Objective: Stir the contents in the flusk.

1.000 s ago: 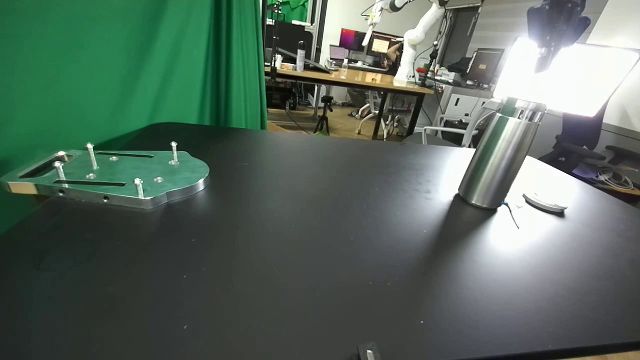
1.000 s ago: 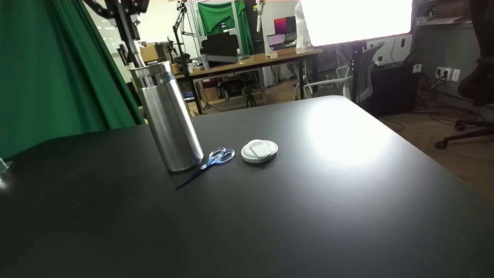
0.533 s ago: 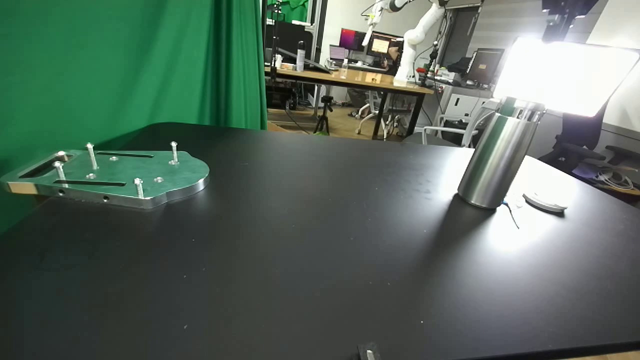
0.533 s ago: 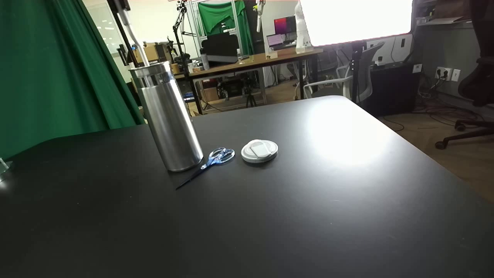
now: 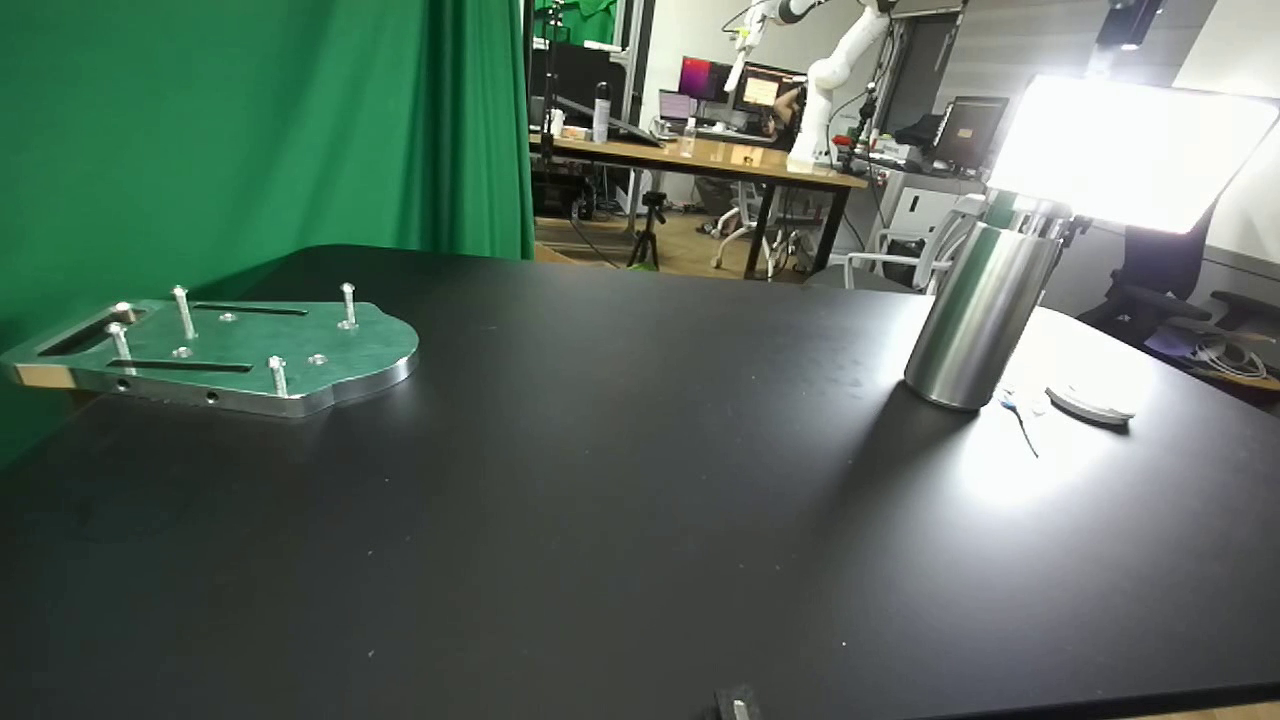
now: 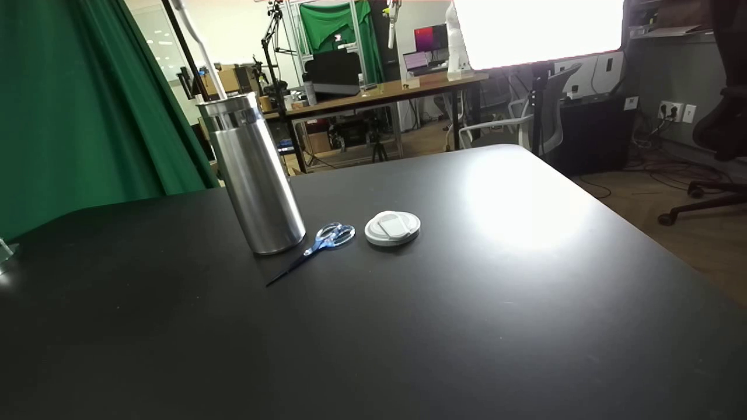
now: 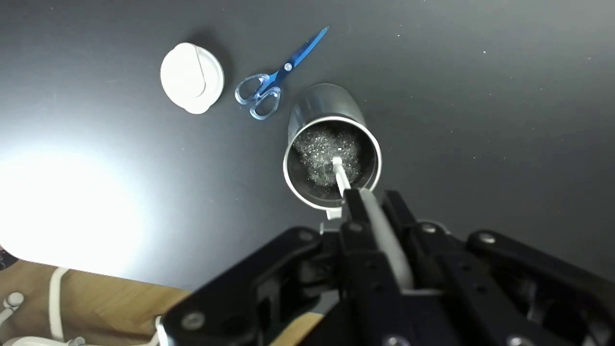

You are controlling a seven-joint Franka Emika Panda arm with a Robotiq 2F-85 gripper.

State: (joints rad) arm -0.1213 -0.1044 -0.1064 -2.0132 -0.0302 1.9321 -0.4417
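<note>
Pincer (image 7: 375,194): clenched around a white stick (image 7: 382,228), which slants down out of its hold.
Flask (image 6: 259,184): standing uncapped on the black counter (image 6: 455,315).
Stick: lower end inside the flask, by the speckled contents (image 7: 314,154); whether it touches bottom I cannot tell.
Lid (image 7: 192,78) and scissors (image 7: 288,67): lying on the counter, the scissors just beside the flask, between it and the lid.
Stirring: most likely the step in hand, since the stick is in and the lid off; one moment alone cannot show any turning.
Next turn of the stick: calls for small loops within the flask, gripped tight, with little sideways push.
Tipping: so tall and narrow a flask could slide or topple if levered hard.
</note>
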